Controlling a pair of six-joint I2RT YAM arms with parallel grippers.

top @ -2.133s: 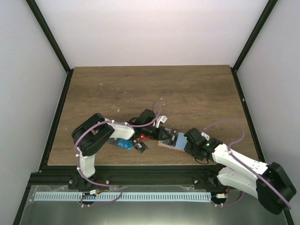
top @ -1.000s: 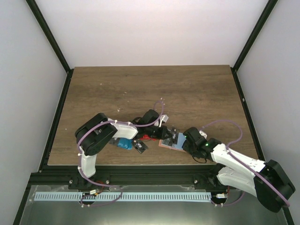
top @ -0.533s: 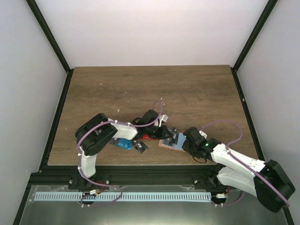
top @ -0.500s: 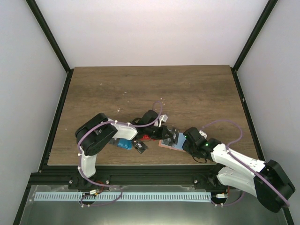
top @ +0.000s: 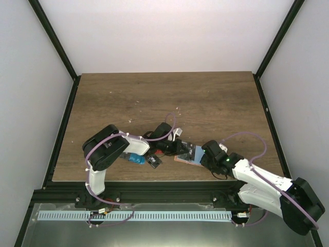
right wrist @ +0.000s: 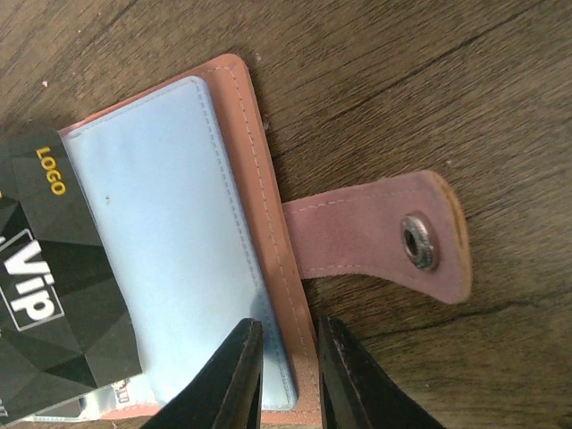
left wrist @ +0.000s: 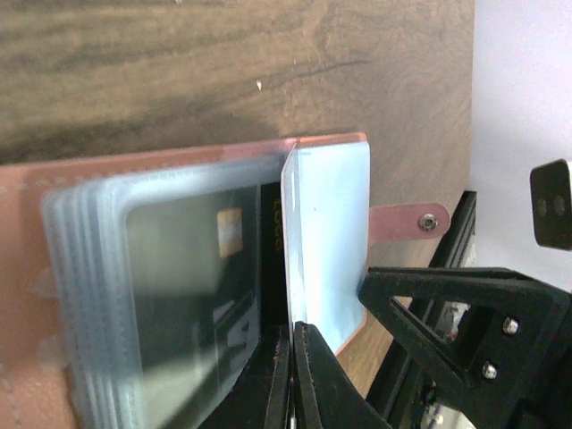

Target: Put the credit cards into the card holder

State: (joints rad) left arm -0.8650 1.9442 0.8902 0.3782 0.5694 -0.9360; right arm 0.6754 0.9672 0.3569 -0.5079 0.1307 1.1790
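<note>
Black card (right wrist: pixel 54 295) is clamped by closed left gripper (left wrist: pixel 291 340) over card holder (right wrist: pixel 253 179) on bench (right wrist: pixel 429 89), itself straddled by barely-open right gripper (right wrist: pixel 288 338) (no pinch seen); holder could be shoved if pocket (right wrist: pixel 170 232) is missed.

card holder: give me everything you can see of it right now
The card holder is tan-pink, leather-like, with a stitched border, lying open on the wooden table. A strap tab with a metal snap sticks out sideways. Inside, pale blue plastic sleeves are fanned; a black card marked VIP overlaps them. The right pincer straddles its edge; whether it clamps is unclear.
</note>
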